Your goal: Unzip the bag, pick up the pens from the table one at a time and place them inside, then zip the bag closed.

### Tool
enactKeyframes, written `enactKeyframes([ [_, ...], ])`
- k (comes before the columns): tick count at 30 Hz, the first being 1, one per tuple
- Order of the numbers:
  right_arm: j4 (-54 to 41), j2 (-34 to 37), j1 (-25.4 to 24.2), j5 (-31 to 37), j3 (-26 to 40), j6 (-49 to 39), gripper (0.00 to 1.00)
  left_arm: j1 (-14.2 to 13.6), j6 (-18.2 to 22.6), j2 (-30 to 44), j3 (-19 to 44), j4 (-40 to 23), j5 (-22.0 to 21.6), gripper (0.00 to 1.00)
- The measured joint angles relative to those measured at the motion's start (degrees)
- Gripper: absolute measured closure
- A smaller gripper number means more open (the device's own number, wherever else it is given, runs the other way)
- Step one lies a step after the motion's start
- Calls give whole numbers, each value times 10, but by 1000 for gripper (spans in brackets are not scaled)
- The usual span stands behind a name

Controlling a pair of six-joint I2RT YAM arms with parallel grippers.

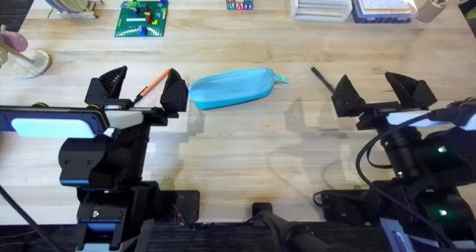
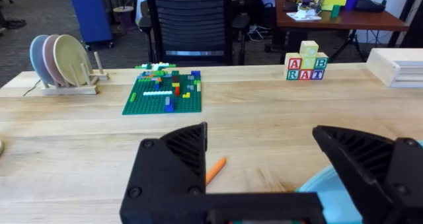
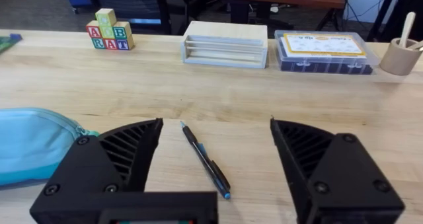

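We are at the unzip step: both grippers, left gripper (image 1: 143,88) and right gripper (image 1: 383,90), gape wide; next, pinch the pull tab (image 1: 281,79) at the bag's (image 1: 229,88) three o'clock end.

Both arms are showing matte black housings. The left arm's black two-finger gripper (image 1: 141,88) and the right arm's black two-finger gripper (image 1: 383,90) are carrying ribbed wedge fingers (image 3: 119,159) fastened with small screws. Black cables are trailing beside the right base.
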Motion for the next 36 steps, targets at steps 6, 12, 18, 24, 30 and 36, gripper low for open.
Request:
enactKeyframes([
  [6,-2,0,0,0,0,0,5,0,0,0,0,0,0,6],
  [12,-2,0,0,-1,0,0,4,0,0,0,0,0,0,5],
  [18,1,0,0,-2,1,2,5,0,0,0,1,30,0,6],
  [24,-4,0,0,-6,32,15,4,0,0,0,36,-5,0,6],
  [30,-38,0,0,-9,112,20,5,0,0,0,124,-83,-3,6],
  [36,-104,14,0,-9,182,22,5,0,0,16,211,-161,-17,6],
])
